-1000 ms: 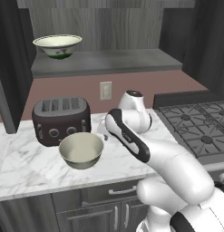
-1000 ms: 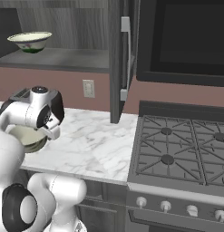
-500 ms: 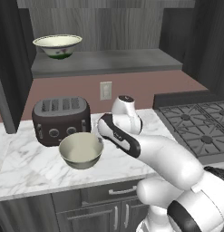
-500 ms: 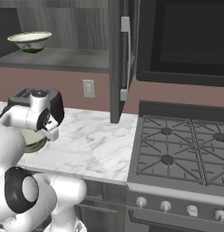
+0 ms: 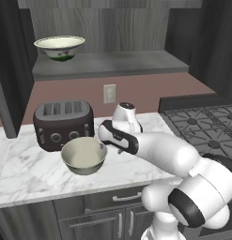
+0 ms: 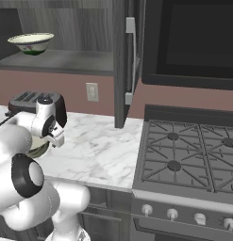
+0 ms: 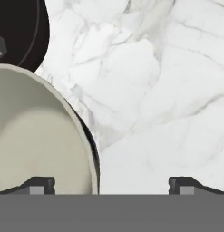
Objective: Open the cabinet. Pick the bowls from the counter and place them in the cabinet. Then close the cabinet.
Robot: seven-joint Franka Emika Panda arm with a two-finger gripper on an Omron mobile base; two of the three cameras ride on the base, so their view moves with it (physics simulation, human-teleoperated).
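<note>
The cabinet (image 5: 112,64) stands open, its right door (image 6: 120,61) swung out. On its shelf sits the whitish bowl (image 5: 58,47) (image 6: 32,42) with a green mark. The beige-grey bowl (image 5: 83,157) (image 7: 36,140) rests on the marble counter (image 5: 23,173) (image 7: 154,90) in front of the toaster. My gripper (image 5: 104,138) (image 7: 112,185) hangs open just above the bowl's right rim. In the hand view the rim runs between the two fingertips (image 7: 41,183), one inside the bowl and one outside. Nothing is held.
A dark toaster (image 5: 63,123) (image 6: 28,99) stands right behind the bowl. The black gas stove (image 6: 188,155) lies to the right of the counter, under a dark microwave (image 6: 193,42). A wall outlet (image 5: 109,93) is on the backsplash.
The arm has swung left and down, bringing the hand from mid-counter to the beige-grey bowl's right rim. The jaws stayed open. Both bowls are where they were.
</note>
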